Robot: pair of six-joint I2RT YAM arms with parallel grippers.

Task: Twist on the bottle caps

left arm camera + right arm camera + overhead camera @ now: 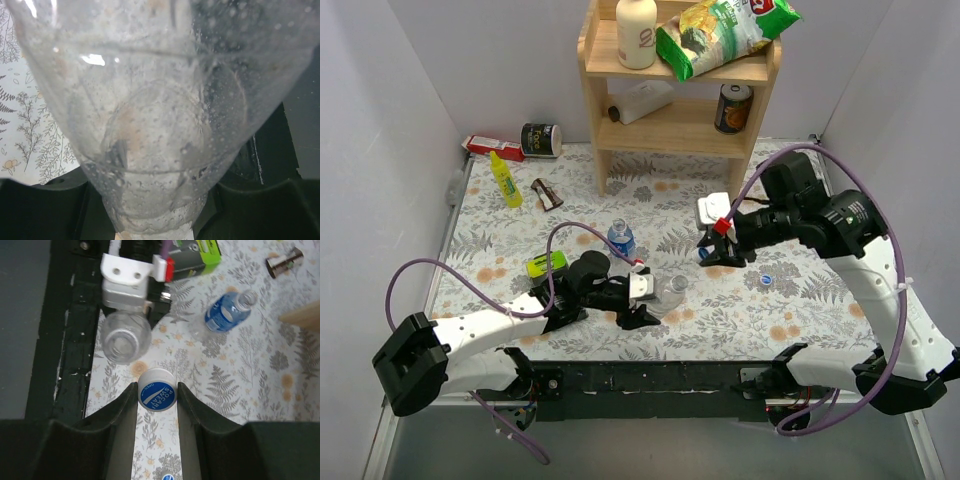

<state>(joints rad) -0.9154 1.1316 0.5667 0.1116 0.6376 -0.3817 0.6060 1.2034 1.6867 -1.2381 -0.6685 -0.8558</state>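
My left gripper (655, 300) is shut on the plain clear bottle (671, 290), which is held roughly upright above the mat with its open mouth towards the right arm. In the left wrist view this wet bottle (160, 125) fills the frame between the dark fingers (45, 210). My right gripper (712, 252) is shut on a blue bottle cap (157, 399), pinched by its rim between both pads, a short way off the bottle's mouth (125, 337). A second blue cap (766, 279) lies on the mat below the right gripper. The blue-labelled bottle (621, 240) stands uncapped on the mat.
A wooden shelf (675, 100) at the back holds a white bottle, a snack bag and a can. A yellow squeeze bottle (505, 180), a small brown bottle (546, 194), a tin (541, 139) and a green box (547, 264) lie at the left. White walls close both sides.
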